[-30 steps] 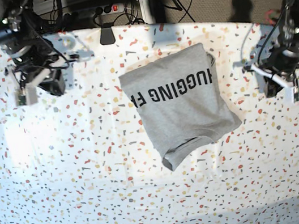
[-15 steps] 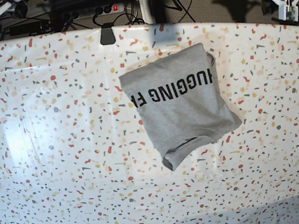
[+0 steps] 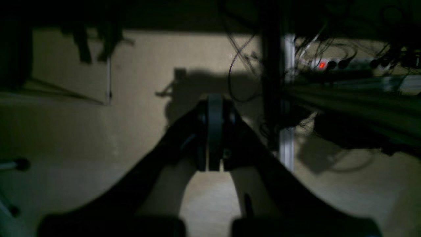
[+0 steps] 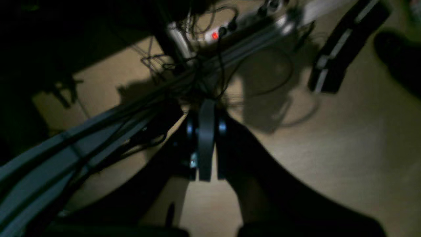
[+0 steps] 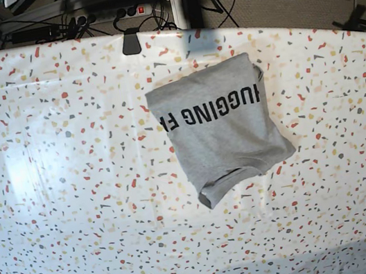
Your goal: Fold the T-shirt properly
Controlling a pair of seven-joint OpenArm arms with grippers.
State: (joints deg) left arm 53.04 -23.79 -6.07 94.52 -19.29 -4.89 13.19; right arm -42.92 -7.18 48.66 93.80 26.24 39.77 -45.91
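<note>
The T-shirt (image 5: 220, 127) is soft heather-grey cloth, matt, with flat black printed lettering and a few creases near its lower hem. My bench (image 5: 74, 197) wears a smooth, slightly glossy white covering speckled with coloured flecks; a pale sheen shows on it. Both my left tool (image 3: 210, 138) and right tool (image 4: 206, 144) look like whitish-grey and dark matt plastic. The floor (image 3: 345, 197) beneath appears dull and beige.

Base looks down; wrist cameras face floor.
</note>
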